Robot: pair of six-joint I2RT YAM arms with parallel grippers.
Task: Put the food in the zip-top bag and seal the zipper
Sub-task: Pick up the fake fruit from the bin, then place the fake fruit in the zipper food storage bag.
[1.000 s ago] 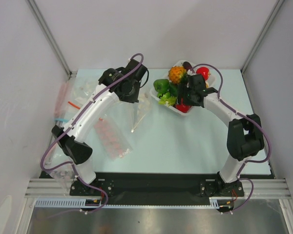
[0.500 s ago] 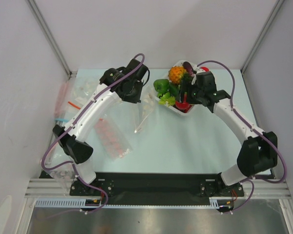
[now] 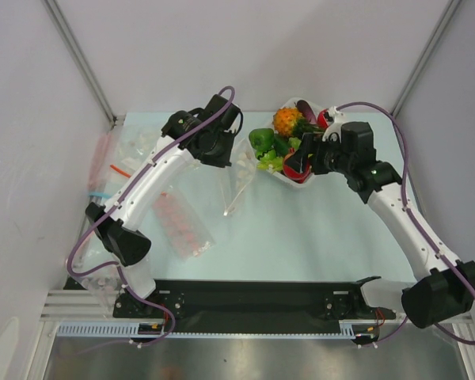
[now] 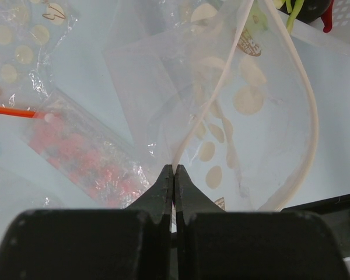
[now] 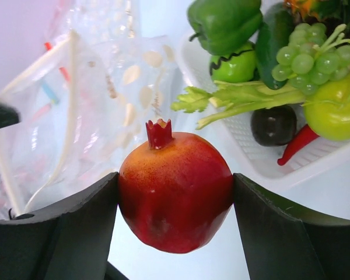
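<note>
My left gripper (image 4: 174, 169) is shut on the rim of the clear zip-top bag (image 4: 262, 134) and holds its mouth open; the pale zipper strip (image 4: 306, 105) curves in a loop. In the top view the left gripper (image 3: 222, 154) holds the bag (image 3: 236, 180) just left of the white tray (image 3: 289, 181). My right gripper (image 5: 175, 192) is shut on a red pomegranate (image 5: 175, 189), held in the air between tray and bag (image 5: 93, 116). In the top view the right gripper (image 3: 297, 165) is at the tray's near edge. More food lies in the tray: green pepper (image 5: 224, 23), grapes (image 5: 306, 58).
A flat packet with pink-red blobs (image 3: 182, 226) lies left of the bag, with a thin red strip (image 4: 11, 111) and a white-dotted clear packet (image 4: 17, 35) further left. Celery (image 5: 239, 99), a green apple (image 5: 335, 108) and a red chili (image 5: 297, 146) are in the tray (image 5: 262, 157).
My right arm has swung outward and its gripper has carried the pomegranate up from the tray toward the bag. The left gripper has kept its hold; the bag hangs slightly more open.
</note>
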